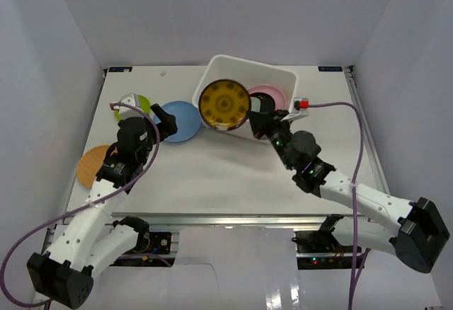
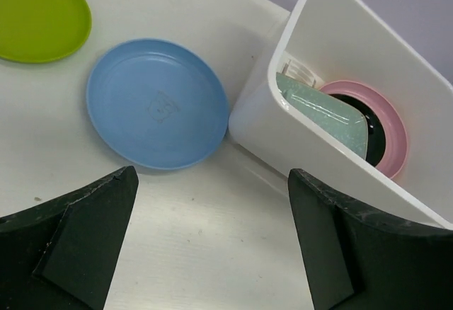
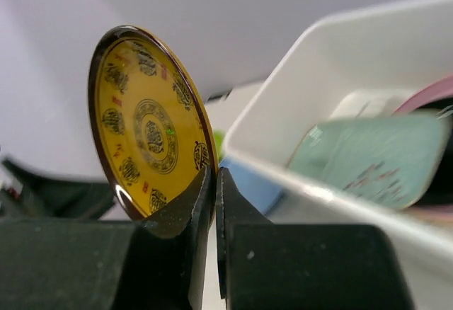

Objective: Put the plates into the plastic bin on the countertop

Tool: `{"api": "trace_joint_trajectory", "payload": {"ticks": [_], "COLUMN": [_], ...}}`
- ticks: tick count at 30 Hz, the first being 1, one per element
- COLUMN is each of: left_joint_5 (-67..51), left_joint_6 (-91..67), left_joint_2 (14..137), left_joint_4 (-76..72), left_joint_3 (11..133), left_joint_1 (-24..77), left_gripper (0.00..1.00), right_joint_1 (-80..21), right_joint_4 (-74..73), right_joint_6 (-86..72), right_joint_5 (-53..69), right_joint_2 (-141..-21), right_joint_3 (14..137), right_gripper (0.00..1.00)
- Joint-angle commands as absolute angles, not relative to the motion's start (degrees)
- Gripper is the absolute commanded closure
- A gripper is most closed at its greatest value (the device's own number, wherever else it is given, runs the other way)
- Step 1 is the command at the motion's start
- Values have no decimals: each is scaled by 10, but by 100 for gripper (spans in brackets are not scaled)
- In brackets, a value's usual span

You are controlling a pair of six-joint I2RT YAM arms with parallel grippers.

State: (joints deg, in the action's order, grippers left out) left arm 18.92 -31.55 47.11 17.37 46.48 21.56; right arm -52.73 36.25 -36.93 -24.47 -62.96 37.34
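Note:
My right gripper (image 1: pixel 256 122) is shut on the rim of the brown-gold plate (image 1: pixel 224 104) and holds it upright over the near-left rim of the white plastic bin (image 1: pixel 283 76). The right wrist view shows the plate (image 3: pixel 145 129) pinched between the fingers of my gripper (image 3: pixel 214 182). In the bin lie the pink plate (image 2: pixel 393 122), the black plate (image 2: pixel 379 136) and the mint dish (image 2: pixel 325 112). The blue plate (image 1: pixel 180 121) and lime green plate (image 1: pixel 141 102) lie left of the bin. The orange woven plate (image 1: pixel 90 165) lies at the left edge. My left gripper (image 2: pixel 212 246) is open and empty, just near of the blue plate.
A small red and white object (image 1: pixel 303 103) is mounted on my right arm's wrist. White walls enclose the countertop on three sides. A metal rail (image 1: pixel 226 218) runs along the front edge. Purple cables trail from both arms.

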Motion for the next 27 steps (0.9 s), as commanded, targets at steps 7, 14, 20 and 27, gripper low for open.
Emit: {"api": "trace_joint_trajectory", "payload": {"ticks": [7,14,20,27], "left_joint_5": [96,53,56,72], "left_joint_6": [-452,-516,-533,-544], "left_joint_2": [616,705,775,874], "left_joint_4": [134,86,52,5], "left_joint_3": [446,391,381,404], "left_joint_1": [145,63,57,54], "left_gripper": [2,2,2,8], "right_joint_1": [-249,-207,-202,-202], "right_joint_4": [193,120,105,92], "right_joint_6": [-283,-287,-294,-283], "right_joint_5": [-81,-32,-19,-7], "right_joint_2": [-769,-876,-914,-869], "right_joint_3": [628,699,693,682], "right_gripper": [92,92,81,27]}}
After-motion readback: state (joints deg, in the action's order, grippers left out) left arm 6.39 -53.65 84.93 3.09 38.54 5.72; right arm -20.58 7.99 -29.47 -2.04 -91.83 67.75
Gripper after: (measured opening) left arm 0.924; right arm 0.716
